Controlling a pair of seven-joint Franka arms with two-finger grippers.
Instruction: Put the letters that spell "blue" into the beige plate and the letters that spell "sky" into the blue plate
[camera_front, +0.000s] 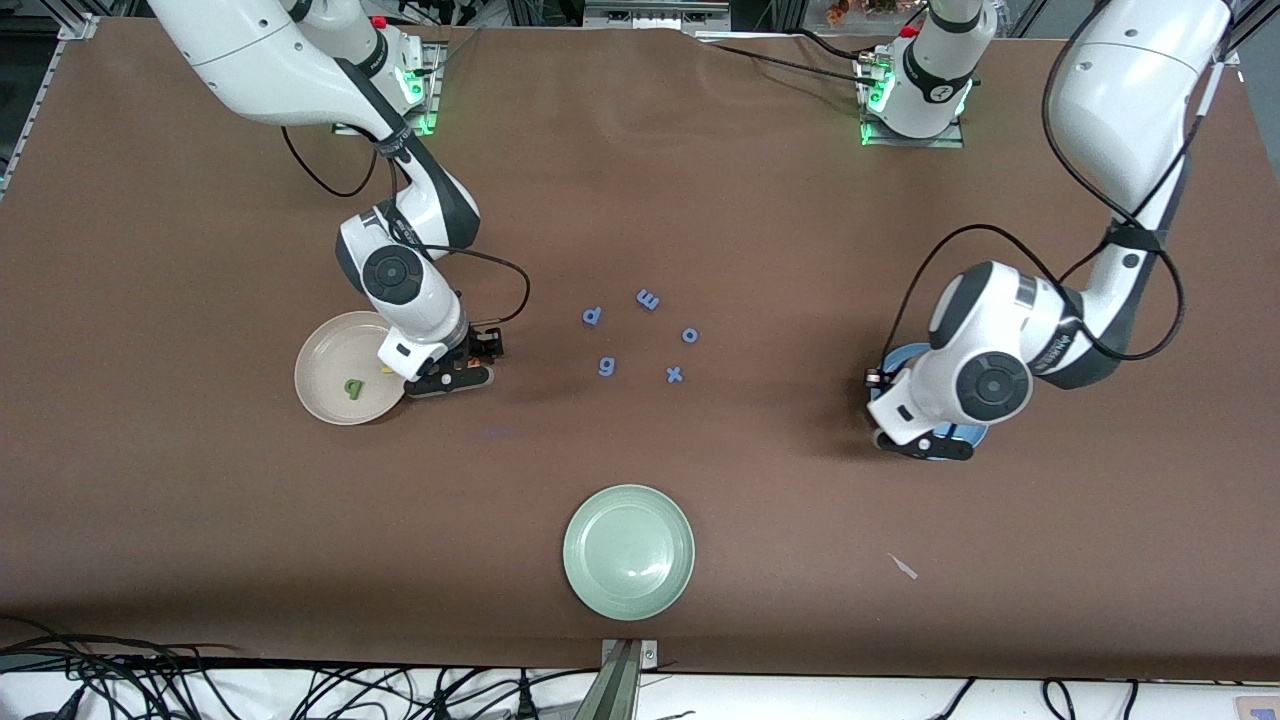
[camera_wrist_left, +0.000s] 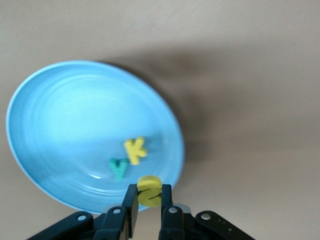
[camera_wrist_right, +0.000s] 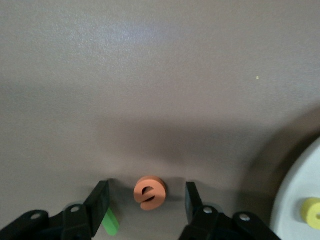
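My left gripper (camera_wrist_left: 149, 194) is shut on the yellow s (camera_wrist_left: 149, 190) and holds it over the rim of the blue plate (camera_wrist_left: 75, 130). The yellow k (camera_wrist_left: 135, 149) and teal y (camera_wrist_left: 119, 168) lie in that plate. Low at the table beside the beige plate (camera_front: 330, 395), my right gripper (camera_wrist_right: 147, 195) is open. The orange e (camera_wrist_right: 149, 192) lies between its fingers, untouched, and the green l (camera_wrist_right: 111, 223) lies by one finger. The dark green b (camera_front: 353, 388) and yellow u (camera_wrist_right: 312, 212) are in the beige plate. In the front view my left hand (camera_front: 915, 438) covers most of the blue plate (camera_front: 968, 434).
Several periwinkle letters lie mid-table, among them p (camera_front: 592, 316), m (camera_front: 648, 299) and x (camera_front: 675, 375). A pale green plate (camera_front: 628, 550) sits nearer the front camera. A small white scrap (camera_front: 903, 566) lies toward the left arm's end.
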